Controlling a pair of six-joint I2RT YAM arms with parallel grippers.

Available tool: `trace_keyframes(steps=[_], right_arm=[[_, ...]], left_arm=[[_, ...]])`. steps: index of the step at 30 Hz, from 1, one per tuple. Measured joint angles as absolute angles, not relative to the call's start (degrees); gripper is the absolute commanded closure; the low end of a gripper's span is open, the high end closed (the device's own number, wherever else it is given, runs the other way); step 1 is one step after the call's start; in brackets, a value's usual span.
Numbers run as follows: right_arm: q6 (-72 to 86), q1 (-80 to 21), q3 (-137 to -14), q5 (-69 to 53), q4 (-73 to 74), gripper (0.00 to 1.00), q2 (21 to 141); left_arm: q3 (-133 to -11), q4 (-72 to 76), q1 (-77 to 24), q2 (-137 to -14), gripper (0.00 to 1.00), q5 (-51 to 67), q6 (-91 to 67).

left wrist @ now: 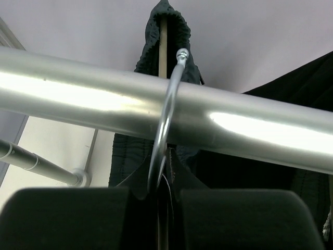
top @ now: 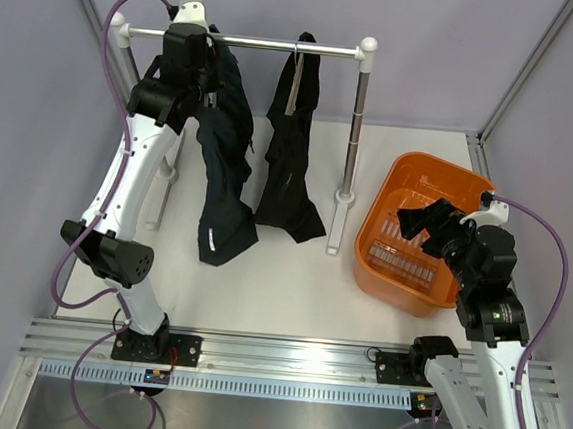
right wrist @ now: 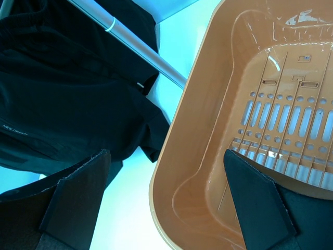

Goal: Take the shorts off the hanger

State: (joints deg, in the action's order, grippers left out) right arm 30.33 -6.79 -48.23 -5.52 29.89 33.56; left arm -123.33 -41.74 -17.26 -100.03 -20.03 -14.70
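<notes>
Left gripper (left wrist: pixel 156 205) jaws flank the hanger hook (left wrist: pixel 166 117); whether they pinch it cannot be told. Right gripper (right wrist: pixel 166 203) jaws are spread. Risk: a pull lifts the hook off the rail (left wrist: pixel 250 130), dropping the shorts (top: pixel 225 169).

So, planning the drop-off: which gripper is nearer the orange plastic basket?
Right. The right gripper hangs open over the orange plastic basket; the left gripper is far away at the silver metal rail, straddling a wire hanger hook.

Little legible text anywhere. Faint white lettering (right wrist: pixel 13 126) on the shorts (right wrist: pixel 67 94), up and left of the right gripper (right wrist: pixel 166 172), seems to read "NEW DESIGN". Small white mark (top: pixel 212 233) near the hem, well below the left gripper (top: pixel 185 50): unreadable.
</notes>
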Motion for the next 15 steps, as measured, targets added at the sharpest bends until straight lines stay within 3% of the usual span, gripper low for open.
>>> trace_keyframes(steps=[15], right_arm=[[30.22,-6.79,-48.40,-5.72,29.87,0.01,33.76]], left_arm=[[-125.97,-47.33,-17.63,-92.99,1.00,-19.09,-11.88]])
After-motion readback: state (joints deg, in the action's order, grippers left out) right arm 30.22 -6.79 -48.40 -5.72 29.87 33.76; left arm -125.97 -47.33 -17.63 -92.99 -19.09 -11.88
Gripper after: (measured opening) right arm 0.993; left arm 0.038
